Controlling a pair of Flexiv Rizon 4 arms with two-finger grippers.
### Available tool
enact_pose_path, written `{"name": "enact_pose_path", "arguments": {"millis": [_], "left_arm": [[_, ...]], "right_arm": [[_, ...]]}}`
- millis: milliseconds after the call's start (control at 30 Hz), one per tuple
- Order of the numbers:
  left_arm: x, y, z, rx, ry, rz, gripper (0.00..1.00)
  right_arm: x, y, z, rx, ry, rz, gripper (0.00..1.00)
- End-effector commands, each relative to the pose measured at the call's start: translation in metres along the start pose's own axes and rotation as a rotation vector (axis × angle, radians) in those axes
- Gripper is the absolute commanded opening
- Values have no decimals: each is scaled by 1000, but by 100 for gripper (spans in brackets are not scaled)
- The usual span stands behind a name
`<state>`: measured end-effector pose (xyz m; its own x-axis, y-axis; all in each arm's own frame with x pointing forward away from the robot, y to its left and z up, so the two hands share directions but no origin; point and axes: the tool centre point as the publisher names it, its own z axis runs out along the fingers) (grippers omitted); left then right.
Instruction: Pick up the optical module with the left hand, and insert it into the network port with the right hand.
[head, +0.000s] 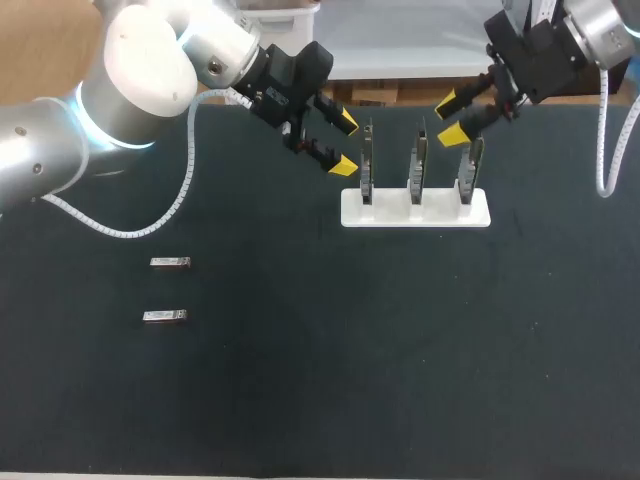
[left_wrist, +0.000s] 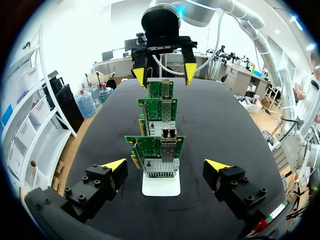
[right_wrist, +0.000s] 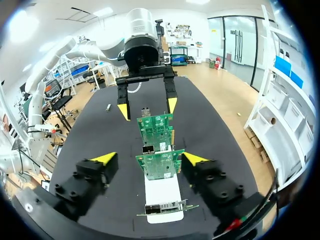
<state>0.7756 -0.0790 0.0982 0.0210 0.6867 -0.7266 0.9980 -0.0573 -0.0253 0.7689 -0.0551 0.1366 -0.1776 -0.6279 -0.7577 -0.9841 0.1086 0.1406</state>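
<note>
Black table (head: 320, 400) carries everything. White rack (head: 440, 213) holds three port cards (head: 367, 165) upright, likely so the ports face the arms. Left fingers (head: 346, 164) and right fingers (head: 452, 134) hover at the rack's ends, spread wide, empty. Two optical modules (head: 170, 262) lie flat well left of the rack, unpicked.

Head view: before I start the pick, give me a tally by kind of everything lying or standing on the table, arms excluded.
Optical modules: 2
Upright circuit boards: 3
White stand: 1
Total: 6
</note>
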Motion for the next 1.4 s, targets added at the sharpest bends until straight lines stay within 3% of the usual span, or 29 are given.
{"name": "enact_pose_path", "arguments": {"millis": [33,267,433,567,967,1100,1400], "left_arm": [[-1,2,0,5,5,-2,100],[-2,0,0,11,35,17,100],[2,-4,-4,-8,146,51,100],[10,-10,-15,-20,178,30,100],[63,-48,-71,-79,400,0,100],[85,-65,-88,-86,512,-11,100],[128,-95,-117,-120,659,-56,100]], "right_arm": [[0,2,0,4,-1,-1,100],[0,2,0,4,-1,-1,100],[0,2,0,4,-1,-1,100],[0,2,0,4,-1,-1,100],[0,2,0,4,-1,-1,100],[0,2,0,4,-1,-1,100],[0,2,0,4,-1,-1,100]]}}
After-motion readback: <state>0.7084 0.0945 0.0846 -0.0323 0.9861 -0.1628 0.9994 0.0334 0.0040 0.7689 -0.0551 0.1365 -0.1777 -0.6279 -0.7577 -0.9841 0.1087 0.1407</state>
